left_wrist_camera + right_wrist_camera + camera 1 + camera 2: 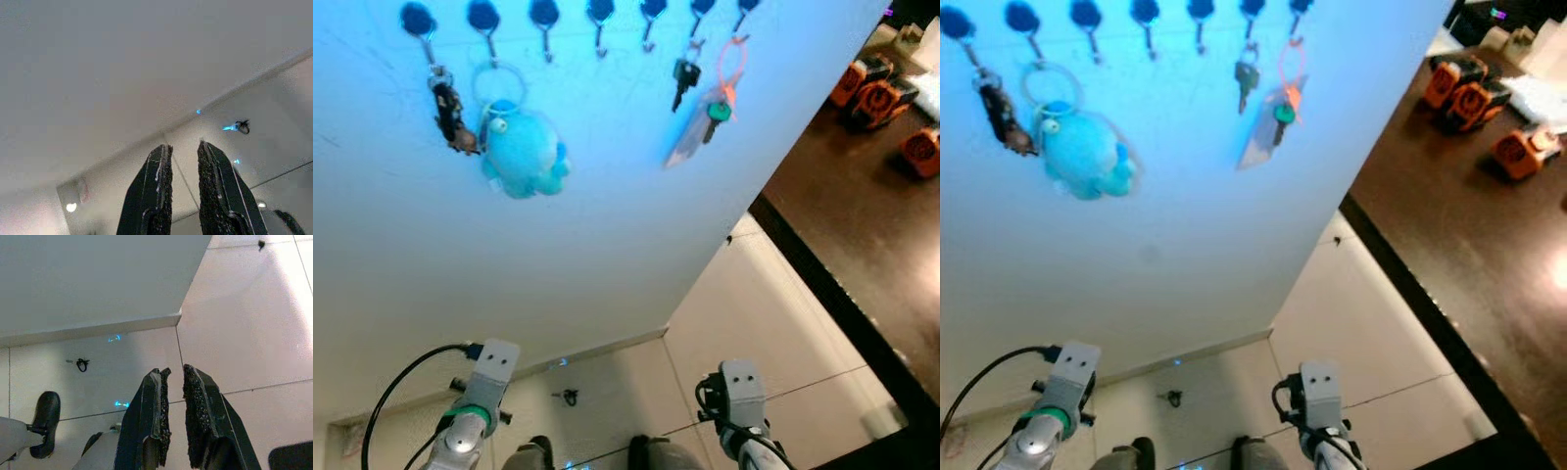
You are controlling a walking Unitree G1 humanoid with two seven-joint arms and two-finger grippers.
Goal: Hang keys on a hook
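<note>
White wall (pixel 558 245) fills most of our head view, and along its far edge we see a row of dark blue hooks (pixel 544 18). From the hooks at the left hang a dark bunch of keys (pixel 448 110) and, just to its right, a ring carrying a turquoise plush toy (pixel 521 149). Further right we see a single dark key (pixel 683 80), and beside it a teal-headed key on an orange loop (pixel 722 90) with a pale tag behind it. Three hooks between the plush toy and the dark key carry nothing.

Both arms hang low at the near edge. We see the left gripper (pixel 182 169) pointing down toward the pale tiled floor (pixel 234 323); its two black fingers (pixel 155 196) stand slightly parted and hold nothing. The right gripper (pixel 175 396) likewise points at the floor, fingers slightly parted around an empty gap. A small dark ringed object (pixel 82 364) lies on the tiles near the foot of the wall, between the two arms and well apart from both grippers; we cannot tell whether it is a key.

At the right, a dark tabletop (pixel 862 225) bears orange devices (pixel 876 93).
</note>
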